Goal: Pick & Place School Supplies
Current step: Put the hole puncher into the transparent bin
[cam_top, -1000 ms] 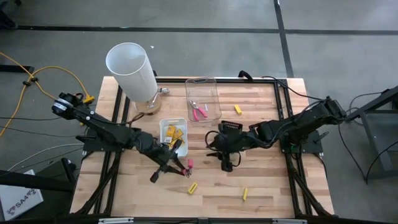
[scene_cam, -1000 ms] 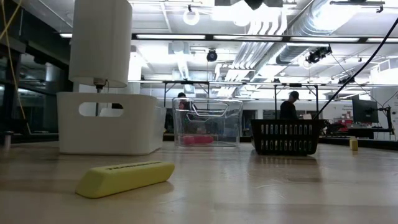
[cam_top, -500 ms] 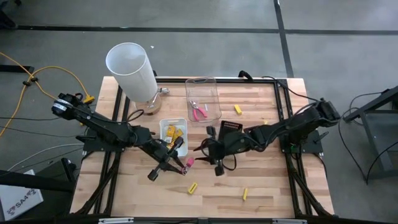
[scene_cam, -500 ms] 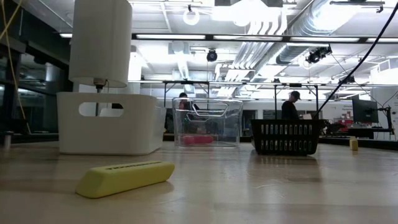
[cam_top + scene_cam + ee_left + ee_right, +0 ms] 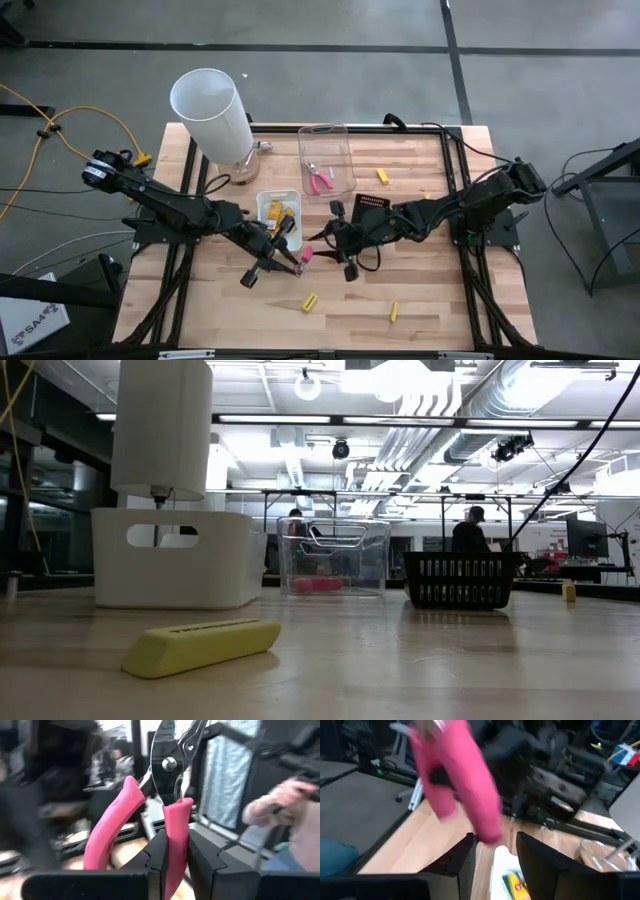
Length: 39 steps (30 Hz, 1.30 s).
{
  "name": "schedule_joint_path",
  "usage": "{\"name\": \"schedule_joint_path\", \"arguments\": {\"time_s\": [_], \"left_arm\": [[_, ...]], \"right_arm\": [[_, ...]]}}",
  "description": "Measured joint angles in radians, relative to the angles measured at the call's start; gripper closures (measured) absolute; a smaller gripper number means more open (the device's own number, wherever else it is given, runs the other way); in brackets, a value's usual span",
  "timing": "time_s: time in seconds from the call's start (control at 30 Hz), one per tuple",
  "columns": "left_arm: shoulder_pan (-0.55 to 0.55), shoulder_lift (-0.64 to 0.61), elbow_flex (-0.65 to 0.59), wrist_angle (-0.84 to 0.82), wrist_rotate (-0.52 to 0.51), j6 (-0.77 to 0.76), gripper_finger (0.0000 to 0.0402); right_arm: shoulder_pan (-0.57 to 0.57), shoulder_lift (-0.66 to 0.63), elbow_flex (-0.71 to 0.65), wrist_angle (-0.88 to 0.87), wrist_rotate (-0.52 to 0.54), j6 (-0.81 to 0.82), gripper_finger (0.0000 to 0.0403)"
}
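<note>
My left gripper point(image 5: 295, 256) hangs above the table's middle, shut on a pair of pink-handled pliers point(image 5: 304, 257). In the left wrist view their metal jaws point(image 5: 172, 740) point away from the gripper point(image 5: 175, 851), and the second handle point(image 5: 110, 835) splays free. My right gripper point(image 5: 323, 243) faces it from the table's right, open. In the right wrist view the end of a pink handle point(image 5: 487, 830) sits just ahead of the gap between its fingers point(image 5: 495, 851), and I cannot see them touching it. Neither gripper shows in the low view. My left gripper pinches one pink handle point(image 5: 175, 827) of the pliers between its two fingers, near the pivot. The fingers point(image 5: 157, 852) come about level from the table's left and lie across the handle. The pliers are lifted clear of the table.
A white tray point(image 5: 263, 200) with yellow packs lies just beyond the grippers. A clear tray point(image 5: 345, 150) holds another pair of pink pliers, and a black basket point(image 5: 372, 203) stands to its right. A white cylinder point(image 5: 212, 112) is at far left. Yellow sticks point(image 5: 310, 301) point(image 5: 393, 312) point(image 5: 382, 176) lie loose.
My right gripper has gone toward the table's left, up to the held pliers, and has rolled and tipped about its wrist; it stays open. The left gripper keeps its hold on the pliers.
</note>
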State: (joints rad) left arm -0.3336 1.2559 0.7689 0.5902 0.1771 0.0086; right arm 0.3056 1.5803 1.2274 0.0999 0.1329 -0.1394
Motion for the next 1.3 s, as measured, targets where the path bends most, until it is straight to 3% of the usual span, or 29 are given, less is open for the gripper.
{"name": "schedule_joint_path", "arguments": {"time_s": [0.17, 0.57, 0.87, 1.3], "left_arm": [[0.007, 0.003, 0.000, -0.004, -0.057, 0.000, 0.0358], [0.007, 0.003, 0.000, -0.003, -0.055, 0.025, 0.0359], [0.007, 0.002, 0.000, 0.002, -0.055, 0.020, 0.0356], [0.007, 0.002, 0.000, 0.002, -0.052, 0.023, 0.0341]], "right_arm": [[-0.001, -0.002, 0.003, 0.028, 0.012, 0.002, 0.0270], [-0.001, -0.002, 0.003, 0.048, 0.057, -0.007, 0.0271], [-0.001, -0.002, 0.003, 0.047, 0.067, -0.005, 0.0328], [-0.001, -0.002, 0.002, 0.046, 0.077, 0.004, 0.0337]]}}
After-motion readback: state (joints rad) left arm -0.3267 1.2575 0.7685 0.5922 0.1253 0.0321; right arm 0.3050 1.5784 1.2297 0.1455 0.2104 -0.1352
